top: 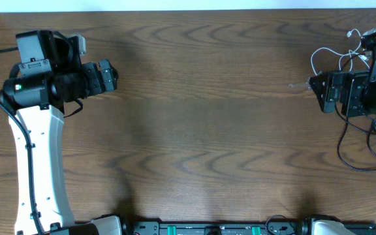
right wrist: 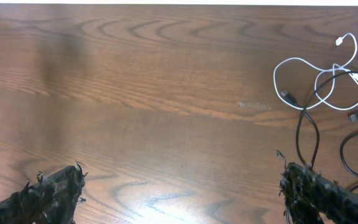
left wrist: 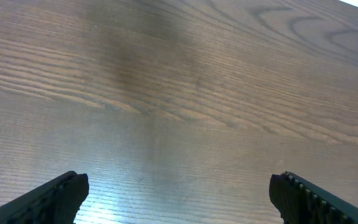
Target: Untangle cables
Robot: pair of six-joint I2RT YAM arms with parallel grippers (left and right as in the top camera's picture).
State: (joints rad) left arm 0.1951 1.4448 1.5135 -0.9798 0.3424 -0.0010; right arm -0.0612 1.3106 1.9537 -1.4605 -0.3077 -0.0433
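Overhead and wrist views of a wood-grain counter [top: 207, 117] with two arms. The left arm [top: 38, 150], with its white link and black wrist, stands at the left edge of the counter and points toward the centre. The left jaws are released and spread wide, and in the left wrist view their two dark tips frame a stretch of wood. The right arm [top: 371, 85] stands at the far right edge and faces inward. The right jaws are likewise released, gaping with nothing between them, and hang above the counter. The cables lie in a loose cluster at the far right of the counter, beside and partly beneath the right arm and well apart from the left arm. The white cable [right wrist: 275, 78] forms a few overlapping loops, with a small plug at its upper end. The black cables [right wrist: 299, 134] run from these loops toward the lower right, and at least one black strand crosses through the white loops. A further black curve lies at the right margin of the right wrist view, and where it ends cannot be told.
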